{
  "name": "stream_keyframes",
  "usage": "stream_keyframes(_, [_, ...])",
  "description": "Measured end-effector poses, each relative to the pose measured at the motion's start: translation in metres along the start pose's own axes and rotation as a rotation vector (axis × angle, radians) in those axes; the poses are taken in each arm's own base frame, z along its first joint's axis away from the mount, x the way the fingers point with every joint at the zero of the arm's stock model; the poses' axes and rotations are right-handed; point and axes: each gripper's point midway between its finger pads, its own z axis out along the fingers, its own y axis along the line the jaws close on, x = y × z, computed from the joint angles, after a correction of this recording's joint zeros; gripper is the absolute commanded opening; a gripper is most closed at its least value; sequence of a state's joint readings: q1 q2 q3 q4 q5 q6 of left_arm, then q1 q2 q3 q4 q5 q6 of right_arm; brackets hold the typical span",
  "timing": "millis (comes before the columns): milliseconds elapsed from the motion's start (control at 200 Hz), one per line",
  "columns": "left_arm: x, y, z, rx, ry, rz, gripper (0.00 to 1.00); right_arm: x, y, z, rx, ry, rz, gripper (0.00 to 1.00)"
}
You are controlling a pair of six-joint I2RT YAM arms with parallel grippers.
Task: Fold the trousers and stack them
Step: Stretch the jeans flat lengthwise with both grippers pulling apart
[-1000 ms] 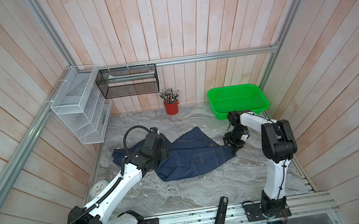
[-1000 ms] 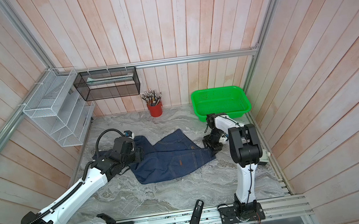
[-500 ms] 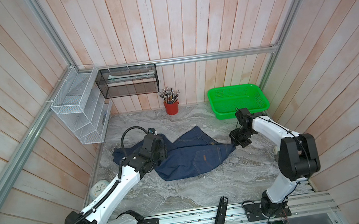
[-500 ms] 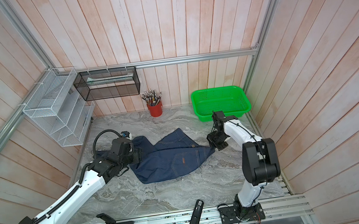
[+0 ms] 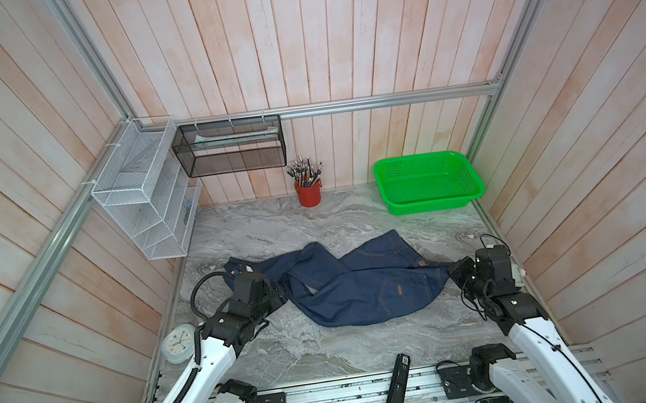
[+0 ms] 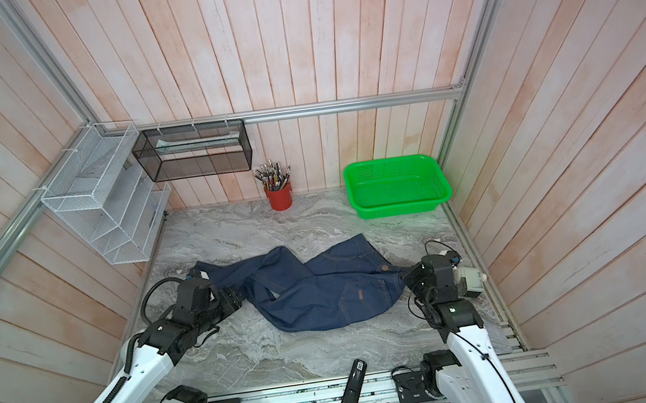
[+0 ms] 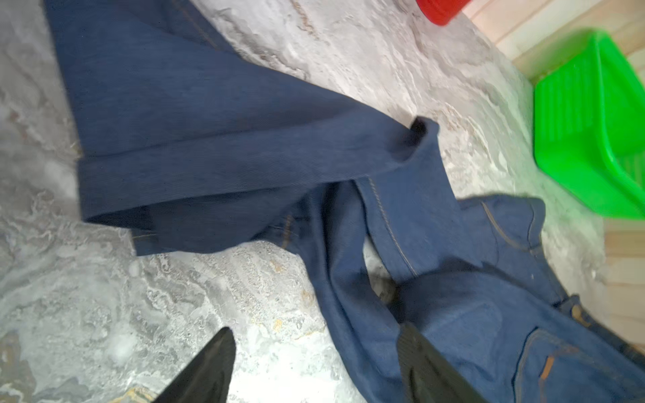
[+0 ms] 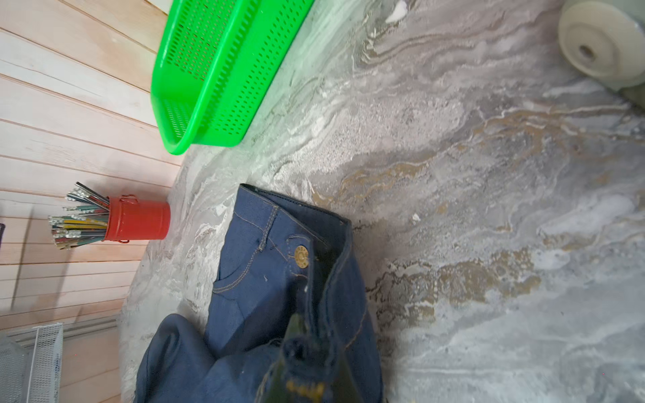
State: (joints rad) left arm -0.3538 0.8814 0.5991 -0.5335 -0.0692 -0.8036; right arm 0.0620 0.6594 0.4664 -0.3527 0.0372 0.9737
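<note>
Task status: early, no fold made yet. The trousers (image 5: 359, 290), a pair of long dark indigo denim jeans with tan stitching, lie crumpled near the middle of the grey marble-patterned tabletop (image 5: 331, 348). The waist points toward the right arm and the two legs trail toward the left arm, one twisted over the other. In the right wrist view the round brass waist button (image 8: 301, 257) sits face up on a rumpled waistband. The right gripper (image 8: 307, 363) is clamped together on a bunch of that waistband denim. The left gripper (image 7: 316, 370) stands apart, empty, low at the leg end; one of its black fingers (image 7: 209, 370) is over bare marble, the other over cloth. Judgement: the present step looks like stretching the garment flat. Remaining are a grip at the legs, smoothing, aligning leg on leg, the folds themselves, then stacking. The bright green perforated plastic basket (image 5: 435, 204) at the far right corner stands well apart from the jeans.
</note>
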Motion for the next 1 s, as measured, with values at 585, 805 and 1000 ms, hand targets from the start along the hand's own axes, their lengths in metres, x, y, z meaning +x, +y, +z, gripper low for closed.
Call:
stream_keyframes(585, [0.006,0.046,0.061,-0.045,-0.031,-0.262,0.73,-0.010,0.018,0.001,-0.155,-0.097,-0.065,0.00])
stream_keyframes(805, [-0.010,0.065,0.080,-0.095,-0.085,-0.269,0.04,-0.011,0.021,0.006,-0.161,-0.093,-0.069,0.00])
stream_keyframes(1000, [-0.065,0.049,0.063,-0.071,-0.203,-0.175,0.00,-0.019,0.024,0.008,-0.155,-0.109,-0.068,0.00])
